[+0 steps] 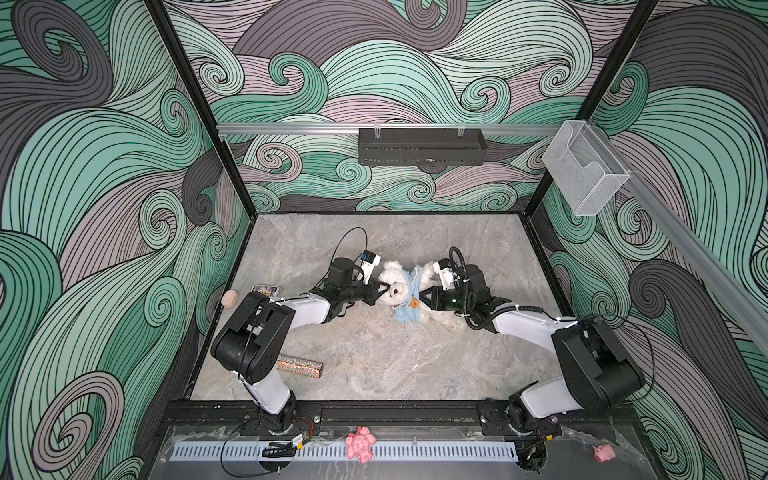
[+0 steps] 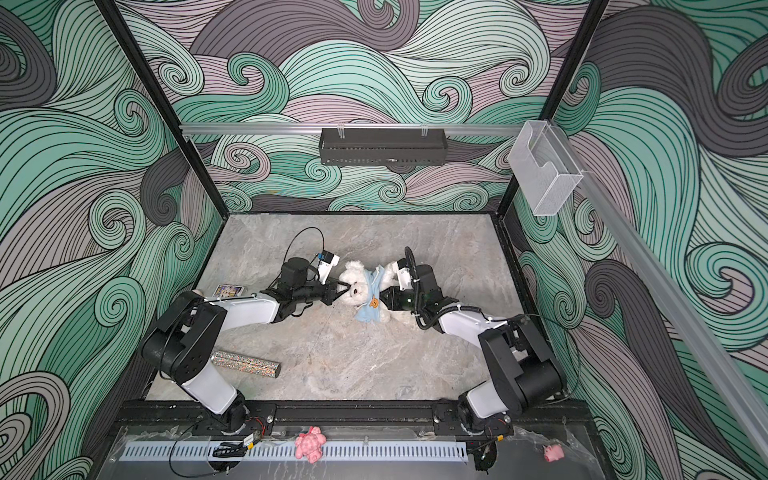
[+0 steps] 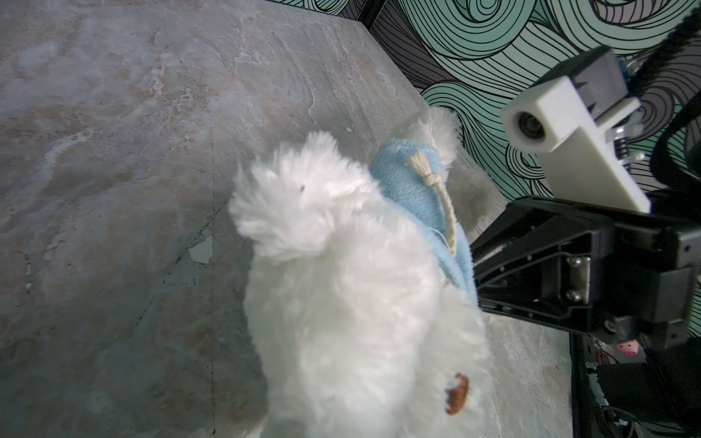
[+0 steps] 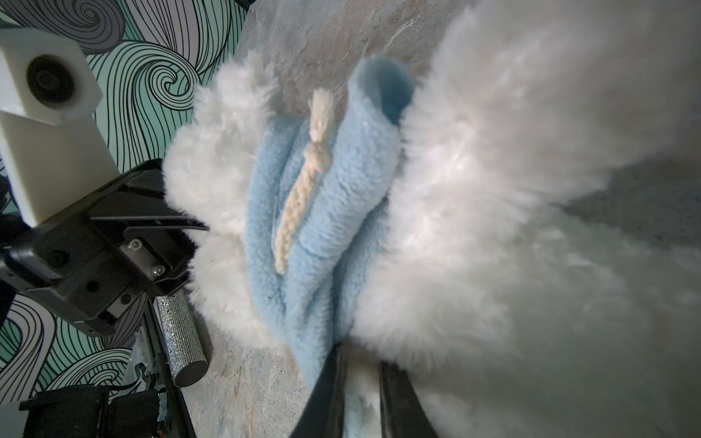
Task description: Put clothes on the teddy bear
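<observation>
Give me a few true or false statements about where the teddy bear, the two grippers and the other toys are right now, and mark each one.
The teddy bear lies on the table between the left gripper and the right gripper. True.
The bear's garment is red. False: it is light blue.
The left gripper is shut at the bear's head. True.
The glittery tube stands upright. False: it lies on its side.
The pink pig sits beside the bear. False: it is off the table, beyond its near edge.
</observation>
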